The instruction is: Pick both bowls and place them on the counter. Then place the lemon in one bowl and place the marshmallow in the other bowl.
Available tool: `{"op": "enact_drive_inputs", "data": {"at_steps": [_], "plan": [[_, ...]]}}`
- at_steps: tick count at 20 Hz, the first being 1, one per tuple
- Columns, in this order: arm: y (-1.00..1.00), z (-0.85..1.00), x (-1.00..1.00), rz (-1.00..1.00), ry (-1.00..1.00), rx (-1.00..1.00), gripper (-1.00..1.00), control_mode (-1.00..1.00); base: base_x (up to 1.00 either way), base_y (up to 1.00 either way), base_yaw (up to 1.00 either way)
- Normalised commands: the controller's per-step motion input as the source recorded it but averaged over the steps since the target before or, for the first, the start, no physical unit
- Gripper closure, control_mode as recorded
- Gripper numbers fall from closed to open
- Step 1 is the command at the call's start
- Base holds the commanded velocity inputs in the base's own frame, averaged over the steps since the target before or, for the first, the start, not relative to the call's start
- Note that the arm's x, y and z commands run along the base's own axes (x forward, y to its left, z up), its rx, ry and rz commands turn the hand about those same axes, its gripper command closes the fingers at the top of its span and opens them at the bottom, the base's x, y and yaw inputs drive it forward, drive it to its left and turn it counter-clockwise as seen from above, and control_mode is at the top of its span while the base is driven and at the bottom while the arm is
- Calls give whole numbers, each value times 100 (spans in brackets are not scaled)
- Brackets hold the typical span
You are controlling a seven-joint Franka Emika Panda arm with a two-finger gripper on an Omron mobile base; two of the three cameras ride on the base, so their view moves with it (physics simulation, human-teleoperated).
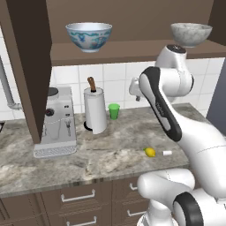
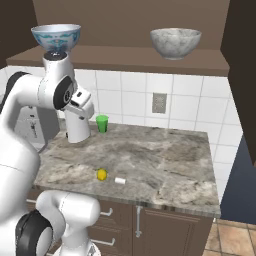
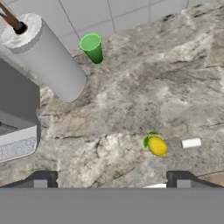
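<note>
- The gripper (image 3: 112, 181) hangs above the desk (image 3: 175, 87) with its fingers spread wide apart and nothing between them.
- Below it on the desk lies the lemon (image 3: 157, 146), with the marshmallow (image 3: 191, 142) just beside it, not touching.
- Farther back stand a green cup (image 3: 92, 48), a paper towel roll (image 3: 48, 59) and a coffee machine (image 1: 57, 126).
- Both bowls sit on the shelf (image 1: 132, 55) above: the blue-patterned bowl (image 1: 88, 36) and the marbled bowl (image 1: 190, 34), well apart.
</note>
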Motion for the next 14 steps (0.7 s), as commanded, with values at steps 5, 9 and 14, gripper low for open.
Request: {"op": "enact_drive_inputs", "data": {"at_steps": [5,9,14], "plan": [[8,34,-11,-22,0,31,-100,-100,0,0,0],[7,31,-9,-28,0,27,-100,-100,0,0,0],[6,31,-3,-26,0,18,-100,-100,0,0,0]]}}
